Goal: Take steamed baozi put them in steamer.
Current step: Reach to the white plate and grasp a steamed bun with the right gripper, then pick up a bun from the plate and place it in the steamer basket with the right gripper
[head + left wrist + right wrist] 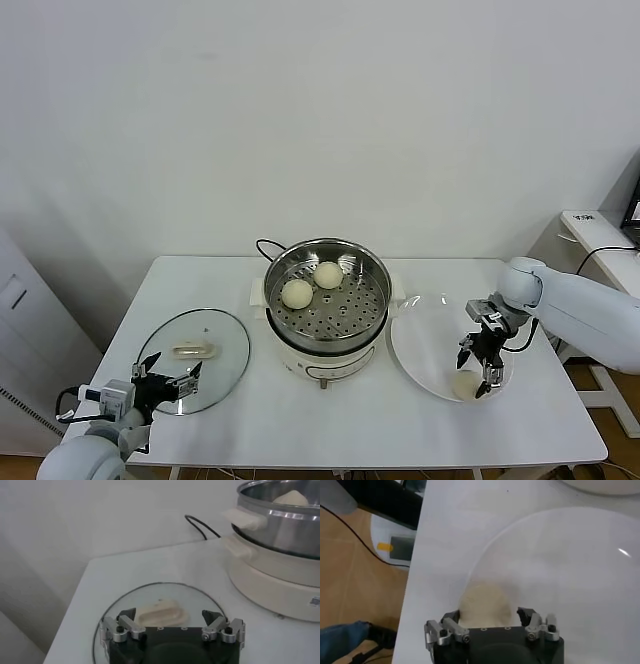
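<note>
Two fingers (pixel 451 627) on the right gripper (pixel 477 378), and what sits between them? (desk)

One cream-white steamed baozi (pixel 485 605). The fingers stand apart on either side of it, close against its flanks, but I cannot tell whether the pads press the dough. (photographer)

Where does that bun lie? (desk)

On the flat white plate (pixel 420 340), near the rim at about 5 o'clock. The plate itself sits at 3 o'clock from the steamer (pixel 372 268), just beside its base. The right arm reaches in from the table's 3 o'clock edge, gripper pointing down over the bun. (photographer)

And the steamer? (desk)

Mid-table, lid off, with a front knob facing 6 o'clock and a black cord (pixel 265 245) trailing out toward 11 o'clock. Two more baozi rest on its perforated tray, one (pixel 297 293) at about 9 o'clock and the other (pixel 328 275) near 12 o'clock, the pair almost touching. (photographer)

What about the left side? (desk)

The left gripper (pixel 170 372) hangs with fingers spread wide and nothing between them, at the 7 o'clock edge of the round glass lid (pixel 215 335). That lid lies flat on the white table (pixel 330 420) at 8 o'clock from the steamer, its cream handle (pixel 193 350) just ahead of the fingertips. (photographer)
</note>
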Robot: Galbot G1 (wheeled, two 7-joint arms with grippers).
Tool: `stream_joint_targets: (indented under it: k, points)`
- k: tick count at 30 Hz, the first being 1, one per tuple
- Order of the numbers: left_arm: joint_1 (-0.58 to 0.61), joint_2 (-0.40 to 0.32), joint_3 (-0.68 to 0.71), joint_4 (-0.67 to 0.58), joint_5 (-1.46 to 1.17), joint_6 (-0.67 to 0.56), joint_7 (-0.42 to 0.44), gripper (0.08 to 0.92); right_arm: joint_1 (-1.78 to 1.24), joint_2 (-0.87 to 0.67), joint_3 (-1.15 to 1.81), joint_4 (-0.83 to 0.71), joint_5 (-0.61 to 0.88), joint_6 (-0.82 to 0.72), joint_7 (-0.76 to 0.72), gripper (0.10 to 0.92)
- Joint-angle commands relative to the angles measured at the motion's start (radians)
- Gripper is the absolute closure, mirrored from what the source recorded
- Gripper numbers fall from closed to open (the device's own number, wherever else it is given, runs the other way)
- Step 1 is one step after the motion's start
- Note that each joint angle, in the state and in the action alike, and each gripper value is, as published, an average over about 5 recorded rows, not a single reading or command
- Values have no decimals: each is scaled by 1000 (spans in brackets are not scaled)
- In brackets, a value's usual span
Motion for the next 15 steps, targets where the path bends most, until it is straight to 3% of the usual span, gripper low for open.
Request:
stream_joint_targets:
  k: [1,8,15]
  points:
    - [0,1,-1,-2,5,0,0,177,-38,13,41,-37,-6,-12,-16,388]
    - [-3,-2,-1,-5,5,1,-3,177,-18,15,31,-30,18,-25,-34,548]
    - [-3,6,-4,-4,2,1,-3,177,132,-23,-41,24,49,-16,-42,605]
